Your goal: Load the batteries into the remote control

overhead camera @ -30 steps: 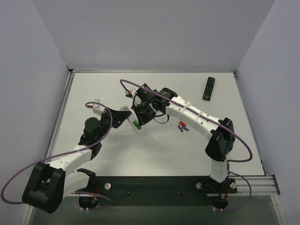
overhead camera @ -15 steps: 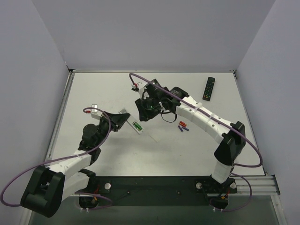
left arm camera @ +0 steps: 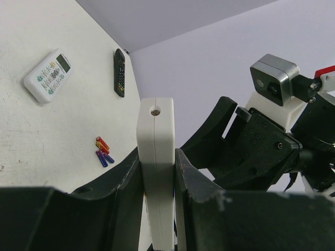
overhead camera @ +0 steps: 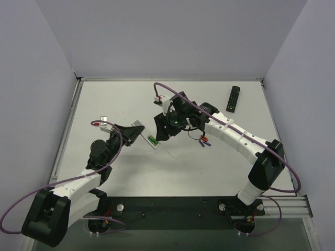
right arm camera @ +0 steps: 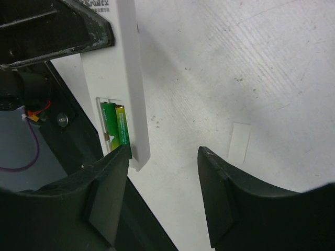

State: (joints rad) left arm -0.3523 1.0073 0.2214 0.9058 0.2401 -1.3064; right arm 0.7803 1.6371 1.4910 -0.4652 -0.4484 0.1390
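Your left gripper (left arm camera: 157, 163) is clamped on the remote control (overhead camera: 146, 136), one finger on each long side, grip near one end. The remote is held off the worktop (overhead camera: 120, 99), roughly mid-table and a bit toward the left edge, and runs diagonally, with its free end toward the near right. The battery bay is uncovered and faces up. Both batteries (right arm camera: 115, 125) sit in it side by side, green, close to the free end. Your right gripper (right arm camera: 162, 178) has its jaws apart with nothing between the pads. It hangs right over that free end. In the right wrist view one fingertip (right arm camera: 112, 180) is just beside the remote's end corner; I can't tell whether it touches. A thin white strip (right arm camera: 241, 141) lies flat on the worktop just beyond the remote's free end, apart from it. The red and purple cells (overhead camera: 203, 141) lie loose in a small cluster right of centre, under the right arm's forearm in the top view. The black remote (overhead camera: 233, 98) lies near the far right corner. The left wrist view also shows a wider white remote (left arm camera: 48, 75) with a display window lying flat beside the black one, well apart from the held remote.
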